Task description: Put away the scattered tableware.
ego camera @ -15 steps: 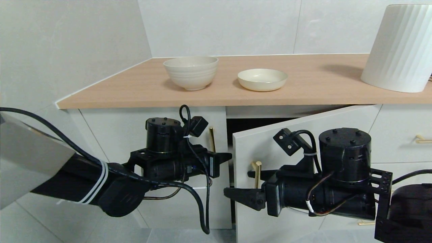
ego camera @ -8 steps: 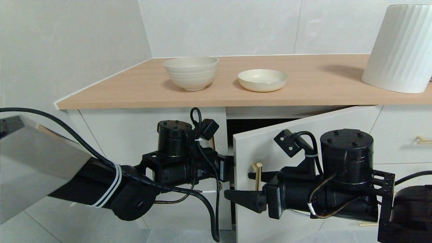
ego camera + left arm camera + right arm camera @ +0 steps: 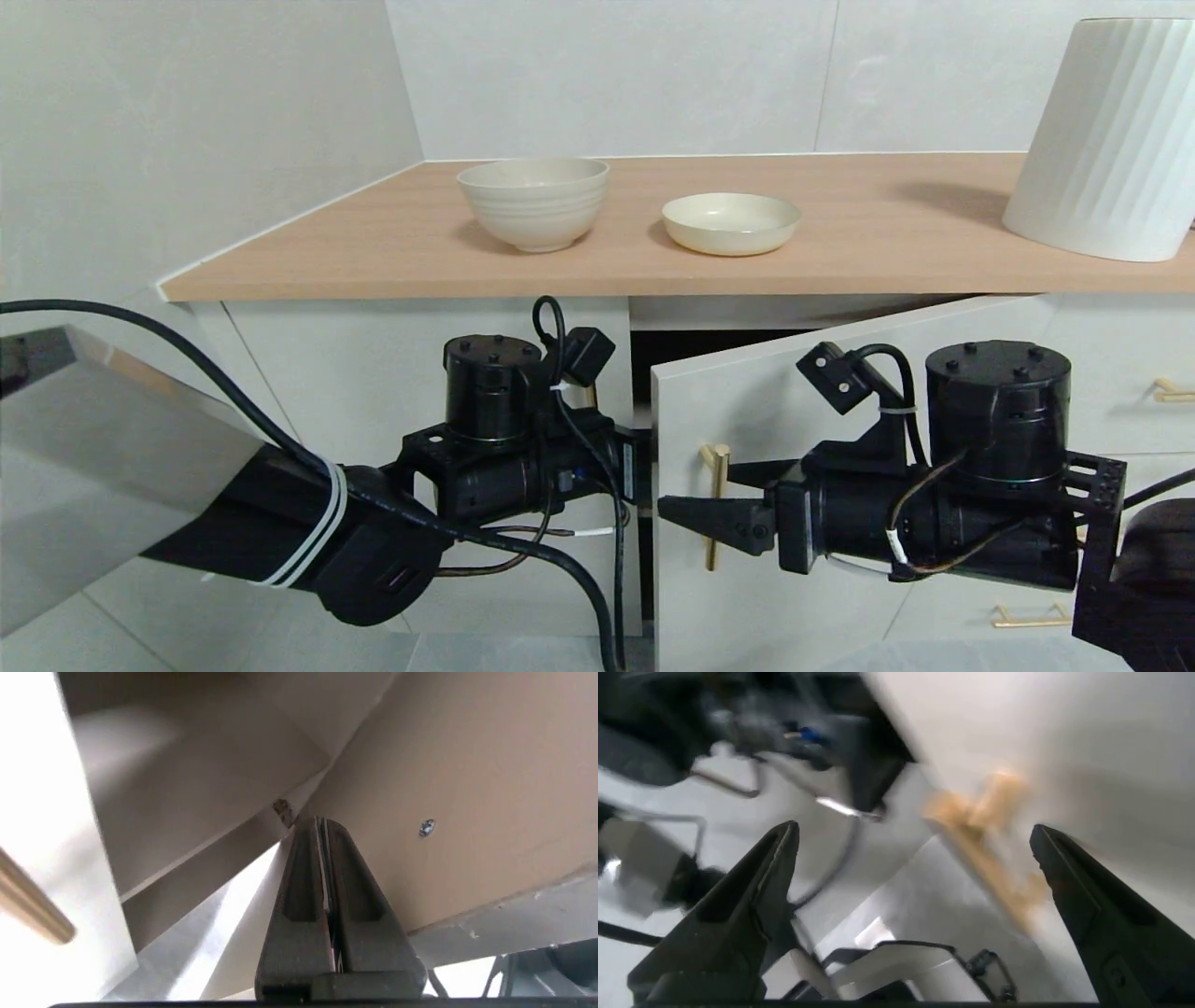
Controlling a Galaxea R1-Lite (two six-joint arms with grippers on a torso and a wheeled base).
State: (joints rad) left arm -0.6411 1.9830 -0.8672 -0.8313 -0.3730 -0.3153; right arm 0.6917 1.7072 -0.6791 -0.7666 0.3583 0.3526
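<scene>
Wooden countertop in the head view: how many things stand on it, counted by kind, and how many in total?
Deep cream ribbed bowl: 1
Shallow cream round dish: 1
Tall white ribbed container: 1
Total: 3

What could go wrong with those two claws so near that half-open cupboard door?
The open right claw sits at the thin brass handle of the door; closing off-centre, it might slip off or miss. The shut left claw pokes into the gap beside that door's edge; if the door swung back, it could get pinched.
</scene>
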